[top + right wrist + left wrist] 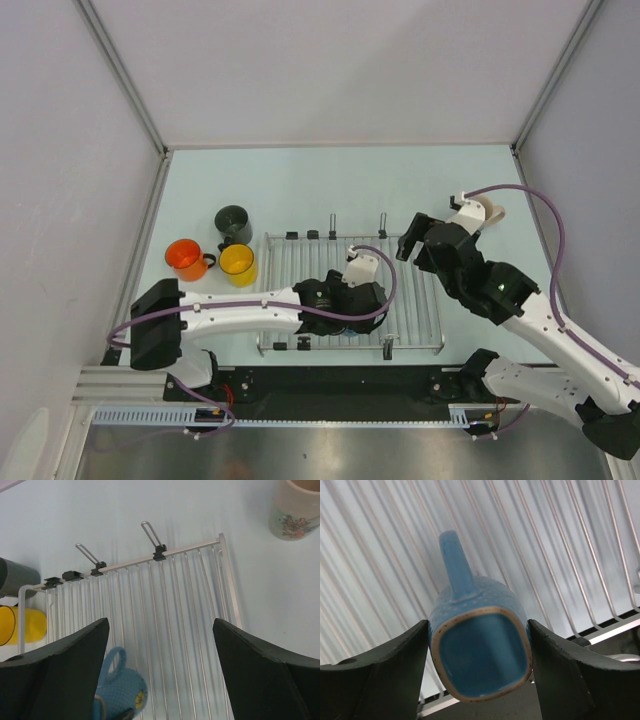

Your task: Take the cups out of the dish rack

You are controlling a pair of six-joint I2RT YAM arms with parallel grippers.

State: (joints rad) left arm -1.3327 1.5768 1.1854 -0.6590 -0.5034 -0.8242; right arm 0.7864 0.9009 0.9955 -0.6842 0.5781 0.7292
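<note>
The silver wire dish rack point(415, 300) lies mid-table. My left gripper point(352, 310) is over its near middle, shut on the blue mug point(480, 650), which lies on its side on the bars point(545, 540) with its mouth toward the camera and its handle up; a finger presses each side. The right wrist view shows the blue mug point(117, 692) too. My right gripper point(412, 238) is open and empty above the rack's far right part point(185, 595). The orange point(185, 258), yellow point(238, 262) and dark grey-green point(233, 223) mugs stand left of the rack. The cream-beige mug point(492, 212) stands right of it.
White enclosure walls stand close at the left, back and right. The black rail along the near table edge point(340, 380) holds the arm bases. Binder clips are clipped along the rack's far side.
</note>
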